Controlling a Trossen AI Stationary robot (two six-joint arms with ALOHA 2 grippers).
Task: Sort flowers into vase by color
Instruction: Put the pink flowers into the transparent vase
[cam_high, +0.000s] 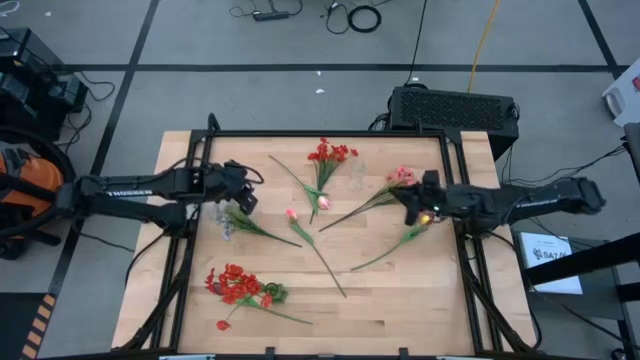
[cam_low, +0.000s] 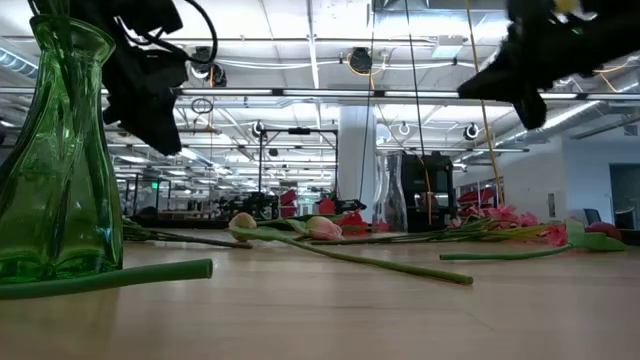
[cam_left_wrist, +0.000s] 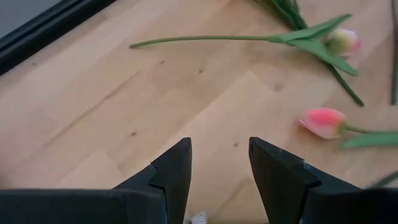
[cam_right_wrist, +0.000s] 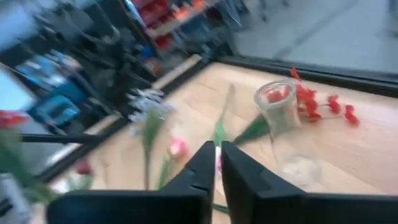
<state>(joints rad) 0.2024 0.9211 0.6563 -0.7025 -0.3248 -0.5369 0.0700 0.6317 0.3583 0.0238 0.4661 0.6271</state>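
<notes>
Right now what matters is how the pink-bloomed artificial flower with the long green stalk (cam_high: 402, 177) lies relative to my right claw (cam_high: 413, 207). Its blossom sits toward the far right corner of the pale wooden surface (cam_high: 400, 310), just on the far side of the claw. Its stalk runs on a slant from there toward the middle of the surface and passes close beside or under the claw. I cannot tell whether they touch. The level view shows this claw raised well clear of the wood, and its fingers (cam_right_wrist: 202, 165) are pressed together. I can see no stalk caught between them, so I judge it holds nothing. A second, leafy green stem (cam_high: 392, 250) lies on the claw's near side, running on much the same slant. My left claw (cam_high: 243, 192) hangs over the left half with its fingers (cam_left_wrist: 177, 165) apart. It is well away from the pink bloom, so the right arm is clearly the nearer one. To take that stalk I would judge the claw should part, come down and close across the slant, not along it. The small clear glass vase (cam_right_wrist: 280, 112) stands near the far edge, beside the red blossom cluster (cam_high: 330, 153).
</notes>
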